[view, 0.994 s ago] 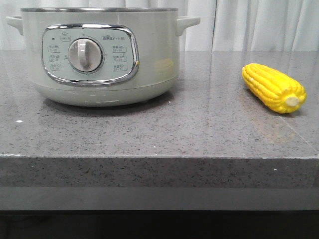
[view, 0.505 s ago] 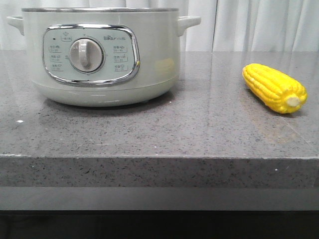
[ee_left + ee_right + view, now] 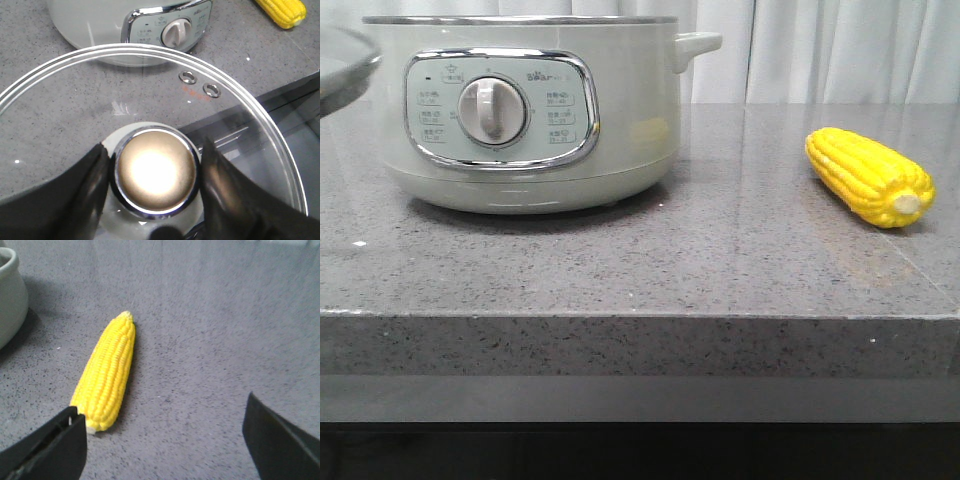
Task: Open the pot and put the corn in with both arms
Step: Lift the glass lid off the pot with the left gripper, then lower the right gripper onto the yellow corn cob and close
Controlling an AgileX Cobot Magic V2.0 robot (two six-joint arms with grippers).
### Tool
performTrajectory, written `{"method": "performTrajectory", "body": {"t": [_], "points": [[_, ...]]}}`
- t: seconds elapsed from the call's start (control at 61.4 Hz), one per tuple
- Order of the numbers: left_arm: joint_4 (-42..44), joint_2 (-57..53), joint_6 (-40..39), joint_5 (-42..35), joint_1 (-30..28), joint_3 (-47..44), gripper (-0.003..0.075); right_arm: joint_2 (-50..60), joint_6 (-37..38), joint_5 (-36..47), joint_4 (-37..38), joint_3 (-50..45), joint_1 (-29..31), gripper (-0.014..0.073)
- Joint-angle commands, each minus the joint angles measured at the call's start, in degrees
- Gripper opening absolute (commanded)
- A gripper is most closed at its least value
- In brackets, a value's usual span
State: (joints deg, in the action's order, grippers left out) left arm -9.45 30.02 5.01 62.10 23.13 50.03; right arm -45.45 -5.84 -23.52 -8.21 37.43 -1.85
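The pale grey-green pot (image 3: 630, 120) stands at the back left of the counter, dial facing me; it also shows in the left wrist view (image 3: 95, 20). My left gripper (image 3: 154, 154) is shut on the round metal knob (image 3: 156, 172) of the glass lid (image 3: 70, 95) and holds it off to the pot's left, over the counter's front edge. The lid's rim (image 3: 342, 68) pokes in at the far left of the front view. The yellow corn (image 3: 868, 177) lies at the right. My right gripper (image 3: 161, 412) is open above the counter, its left finger beside the stub end of the corn (image 3: 107, 370).
The grey speckled counter (image 3: 640, 260) has its front edge (image 3: 640, 315) near me, with a drop below. White curtains (image 3: 840, 50) hang behind. Part of the pot wall (image 3: 9, 295) sits left of the corn in the right wrist view.
The lid's rim has come into the front view at the far left and now covers the pot's left handle. The pot and corn have not moved.
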Motion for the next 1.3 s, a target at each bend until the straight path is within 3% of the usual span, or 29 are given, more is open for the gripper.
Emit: {"method": "performTrajectory", "body": {"t": [0.0, 0.228, 0.391, 0.587, 0.848, 0.962, 1.125, 1.288], "points": [[-1.5, -2.1, -0.7, -7.7, 0.4, 1.3, 0.0241, -6.5, -0.4, 0.5, -3.2, 6.6, -0.1, 0.0645], [-1.5, -2.9, -0.7, -7.7, 0.4, 1.3, 0.0241, -26.0, -0.5, -8.7, -5.9, 21.4, -0.7, 0.0645], [-1.5, -2.9, -0.7, -7.7, 0.4, 1.3, 0.0241, -36.1, -0.8, -9.3, -5.9, 29.0, -4.3, 0.0645], [-1.5, -2.9, -0.7, -7.7, 0.4, 1.3, 0.0241, -42.0, -0.8, -9.3, -6.0, 32.3, -7.7, 0.0645], [-1.5, -2.9, -0.9, -7.7, 0.4, 1.3, 0.0241, -46.1, -0.8, -8.9, -6.2, 32.4, -7.9, 0.0640], [-1.5, -2.9, -1.1, -7.8, 0.4, 1.3, 0.0241, -46.3, -0.8, -9.0, -6.2, 32.4, -7.9, 0.0552], [-1.6, -2.9, -1.1, -7.8, 0.4, 1.3, 0.0241, -46.3, -0.8, -8.8, -6.2, 32.6, -7.9, 0.0295], [-1.6, -2.9, -1.1, -7.8, 0.4, 1.3, 0.0241, -45.7, -0.8, -10.5, -6.2, 35.6, -7.9, 0.0266]]}}
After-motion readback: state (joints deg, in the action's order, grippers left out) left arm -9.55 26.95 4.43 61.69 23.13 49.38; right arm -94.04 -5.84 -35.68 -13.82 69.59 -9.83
